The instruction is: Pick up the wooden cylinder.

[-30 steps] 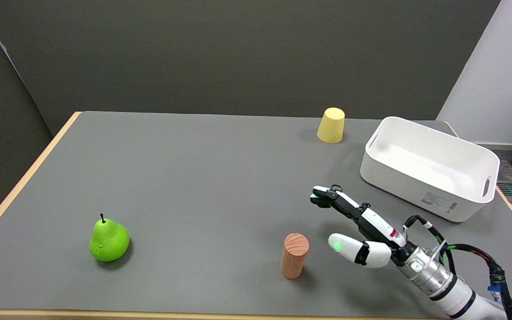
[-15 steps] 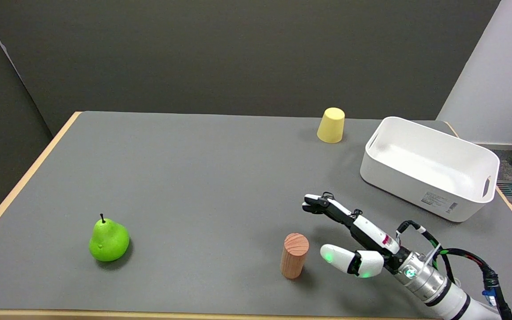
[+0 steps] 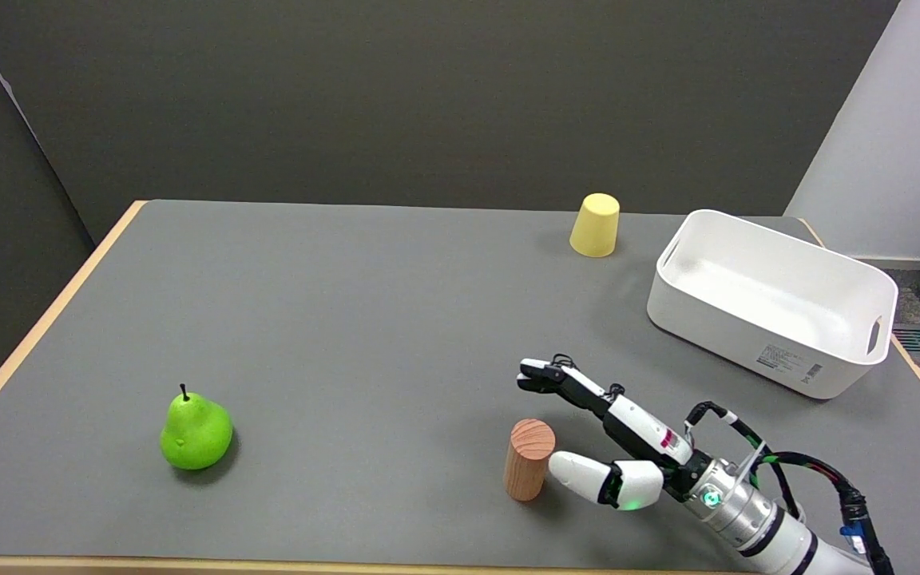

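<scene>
Wooden cylinder stands upright on the grey table, toward the near edge and right of centre, end grain facing up. Right hand sits just to its right, reaching in from the lower right corner; it is unclenched and holds nothing. The white thumb tip lies low, just beside the cylinder's right side near its base; whether it touches cannot be told from this view. The upper fingers stretch out level above and behind the cylinder's top, apart from it, and the cylinder stands just beyond the thumb tip, not yet between thumb and fingers, without being grasped. A green light shows on the underside of the thumb segment and another on the wrist. Green pear rests well apart to the left, stem up, near the front edge. Yellow cup stands upside down near the table's far edge. White bin sits just right of the cup, a label on its near wall
</scene>
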`<control>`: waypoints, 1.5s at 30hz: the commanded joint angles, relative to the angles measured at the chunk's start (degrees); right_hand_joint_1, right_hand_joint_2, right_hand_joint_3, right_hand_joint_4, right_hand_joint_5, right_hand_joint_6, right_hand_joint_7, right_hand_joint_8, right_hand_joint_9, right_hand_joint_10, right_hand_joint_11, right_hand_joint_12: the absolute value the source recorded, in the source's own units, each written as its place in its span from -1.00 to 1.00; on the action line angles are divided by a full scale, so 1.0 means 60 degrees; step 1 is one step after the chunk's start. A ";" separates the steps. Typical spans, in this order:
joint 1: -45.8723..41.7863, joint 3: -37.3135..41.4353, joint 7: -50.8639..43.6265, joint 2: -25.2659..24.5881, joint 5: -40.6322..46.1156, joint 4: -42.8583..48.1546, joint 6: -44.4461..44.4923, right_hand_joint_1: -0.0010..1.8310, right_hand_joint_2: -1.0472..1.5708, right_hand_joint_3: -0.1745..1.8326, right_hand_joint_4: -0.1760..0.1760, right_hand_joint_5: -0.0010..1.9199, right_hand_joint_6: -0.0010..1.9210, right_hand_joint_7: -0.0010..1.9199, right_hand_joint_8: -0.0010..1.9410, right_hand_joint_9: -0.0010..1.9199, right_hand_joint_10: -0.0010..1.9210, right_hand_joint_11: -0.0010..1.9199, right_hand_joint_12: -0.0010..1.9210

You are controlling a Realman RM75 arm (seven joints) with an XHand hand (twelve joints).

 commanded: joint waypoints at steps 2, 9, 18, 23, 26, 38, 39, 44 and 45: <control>0.0395 -0.0514 -0.0171 -0.0331 -0.0038 0.0099 -0.0478 -0.58 0.27 0.10 -1.00 -0.91 -0.45 -0.92 -0.53 -1.00 -0.35 -1.00 -0.14; 0.0395 -0.0568 -0.0171 -0.0438 -0.0038 0.0101 -0.0600 -0.57 0.33 -0.08 -1.00 -0.88 -0.53 -0.90 -0.62 -1.00 -0.36 -1.00 -0.16; 0.0434 -0.0634 -0.0183 -0.0704 -0.0038 -0.0098 -0.0640 -0.57 0.33 -0.08 -1.00 -0.89 -0.55 -0.91 -0.63 -1.00 -0.43 -1.00 -0.18; 0.0449 -0.0648 -0.0637 -0.0704 0.0029 -0.0099 -0.0679 -0.56 0.33 -0.08 -1.00 -0.89 -0.55 -0.92 -0.63 -1.00 -0.43 -1.00 -0.18; 0.0463 -0.0660 -0.0769 -0.0704 0.0042 -0.0073 -0.0823 -0.55 0.33 -0.08 -1.00 -0.89 -0.55 -0.92 -0.63 -1.00 -0.43 -1.00 -0.18; 0.0828 -0.0674 -0.0823 -0.0744 -0.0024 -0.0042 -0.1104 -0.50 0.34 -0.07 -1.00 -0.89 -0.55 -0.92 -0.64 -1.00 -0.44 -1.00 -0.18; 0.0869 -0.0674 -0.0823 -0.0755 -0.0024 -0.0057 -0.1106 -0.50 0.34 -0.07 -1.00 -0.89 -0.55 -0.92 -0.64 -1.00 -0.44 -1.00 -0.18; 0.1027 -0.0674 -0.0823 -0.0784 -0.0024 -0.0086 -0.1283 -0.46 0.34 -0.06 -1.00 -0.87 -0.54 -0.91 -0.63 -1.00 -0.42 -1.00 -0.17; 0.1072 -0.0674 -0.0823 -0.0784 -0.0024 -0.0086 -0.1305 -0.44 0.34 -0.05 -1.00 -0.87 -0.52 -0.90 -0.63 -1.00 -0.39 -1.00 -0.16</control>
